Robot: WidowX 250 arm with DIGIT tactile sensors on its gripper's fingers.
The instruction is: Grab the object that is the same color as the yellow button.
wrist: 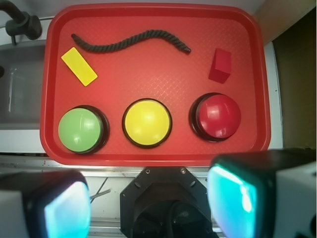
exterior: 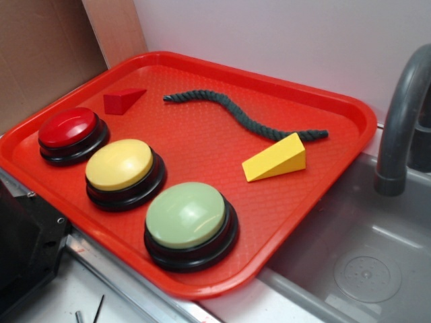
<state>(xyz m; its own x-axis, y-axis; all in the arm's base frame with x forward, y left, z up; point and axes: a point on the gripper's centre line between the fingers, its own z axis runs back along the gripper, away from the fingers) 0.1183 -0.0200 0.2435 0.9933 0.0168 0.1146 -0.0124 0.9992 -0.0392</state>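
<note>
The yellow wedge block [exterior: 275, 158] [wrist: 79, 66] lies on the red tray [exterior: 202, 81] [wrist: 148, 79], at its right side in the exterior view and upper left in the wrist view. The yellow button [exterior: 120, 165] [wrist: 146, 122] stands in the middle of a row of three buttons. My gripper [wrist: 148, 206] hangs high above the tray's near edge, well clear of everything; its two teal pads [wrist: 233, 198] stand wide apart with nothing between them. The gripper does not appear in the exterior view.
A pale green button [exterior: 186, 215] [wrist: 79, 130] and a red button [exterior: 67, 128] [wrist: 217, 116] flank the yellow one. A small red wedge [exterior: 122, 100] [wrist: 220, 65] and a dark green rope [exterior: 242, 114] [wrist: 129, 40] lie farther back. A grey sink [exterior: 363, 256] with a faucet [exterior: 401, 121] adjoins the tray.
</note>
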